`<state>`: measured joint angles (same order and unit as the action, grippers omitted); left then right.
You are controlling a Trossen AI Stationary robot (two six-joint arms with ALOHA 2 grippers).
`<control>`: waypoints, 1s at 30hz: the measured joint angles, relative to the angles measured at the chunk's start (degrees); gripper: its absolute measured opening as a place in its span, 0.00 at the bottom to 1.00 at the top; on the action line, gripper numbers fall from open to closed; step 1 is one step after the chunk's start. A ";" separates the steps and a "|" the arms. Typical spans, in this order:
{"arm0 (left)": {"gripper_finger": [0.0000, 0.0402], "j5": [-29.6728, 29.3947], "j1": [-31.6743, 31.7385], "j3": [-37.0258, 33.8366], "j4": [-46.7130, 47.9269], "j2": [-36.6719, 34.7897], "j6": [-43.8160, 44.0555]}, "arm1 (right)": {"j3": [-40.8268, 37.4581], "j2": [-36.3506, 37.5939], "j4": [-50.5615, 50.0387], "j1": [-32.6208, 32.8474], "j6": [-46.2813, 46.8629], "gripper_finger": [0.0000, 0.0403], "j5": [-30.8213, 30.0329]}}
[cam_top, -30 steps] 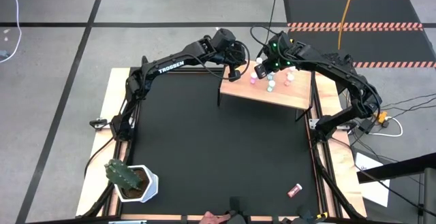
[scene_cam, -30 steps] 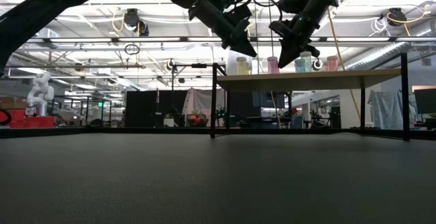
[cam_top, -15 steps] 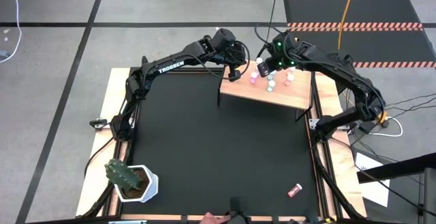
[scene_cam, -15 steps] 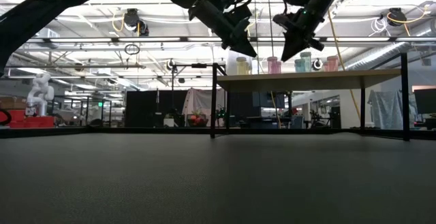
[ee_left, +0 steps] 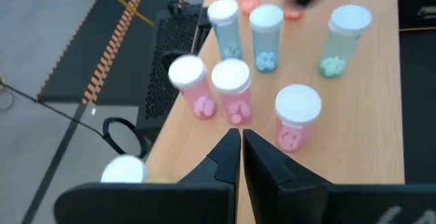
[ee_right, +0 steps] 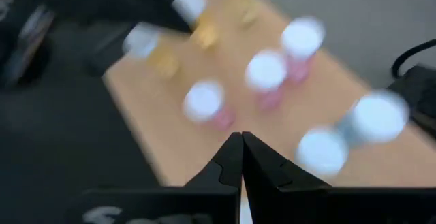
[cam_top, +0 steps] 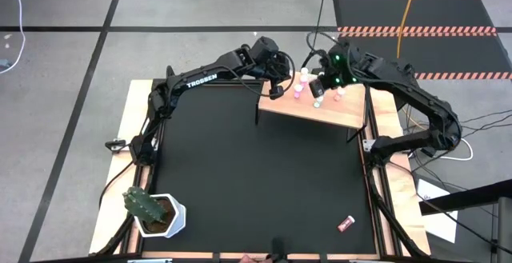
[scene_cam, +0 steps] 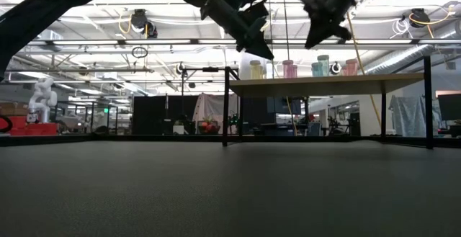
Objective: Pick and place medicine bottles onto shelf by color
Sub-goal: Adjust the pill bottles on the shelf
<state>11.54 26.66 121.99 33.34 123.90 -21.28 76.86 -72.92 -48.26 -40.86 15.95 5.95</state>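
Note:
The shelf [cam_top: 320, 113] stands at the table's far edge on thin black legs. Several medicine bottles stand upright on its board: pink ones [ee_left: 231, 91], teal ones [ee_left: 266, 37] and yellow ones [ee_right: 155, 52]. Another bottle [cam_top: 346, 224], red, lies on its side on the black tabletop near the front right. My left gripper [cam_top: 277, 89] hangs shut over the shelf's left end, short of the pink bottles. My right gripper [scene_cam: 315, 41] is shut too, well above the bottles. Neither holds anything.
A green cactus in a white pot [cam_top: 154, 213] stands at the table's near left corner. The two arms reach in from either side and meet over the shelf's far left part. The black tabletop [cam_top: 256, 175] stretches in front of the shelf.
My right gripper has risen away from the bottles and drawn back a little toward the table's right edge, staying shut. The bottles on the shelf have kept their places.

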 joint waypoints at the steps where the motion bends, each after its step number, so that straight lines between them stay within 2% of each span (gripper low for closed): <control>1: 0.05 -0.02 0.01 0.00 0.45 0.00 0.59 | 0.00 0.77 -1.54 1.07 0.33 0.00 0.48; 5: 0.05 -0.05 -0.03 0.00 2.46 0.00 1.45 | 0.00 4.63 -7.44 6.95 3.14 0.00 0.58; 8: 0.05 -0.03 -0.07 0.00 3.64 -0.23 2.52 | -0.01 7.85 -11.01 12.86 8.10 0.00 -2.04; 12: 0.05 -0.12 -0.05 0.00 3.89 -1.78 3.05 | -4.80 12.63 -10.78 23.75 17.85 0.00 -11.28; 16: 0.05 -0.28 -0.05 0.02 2.46 -4.16 3.69 | -15.59 15.92 -2.16 31.12 23.25 0.00 -19.39; 22: 0.05 -1.20 0.06 0.04 0.04 -5.35 3.63 | -27.23 15.84 10.53 30.71 18.41 0.00 -26.84; 30: 0.05 -1.36 0.10 0.04 2.78 -5.22 3.56 | -30.16 16.00 11.93 28.79 14.97 0.00 -34.51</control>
<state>10.17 26.76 122.04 36.12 118.67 -17.72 46.70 -56.93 -36.33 -12.07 30.93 -28.56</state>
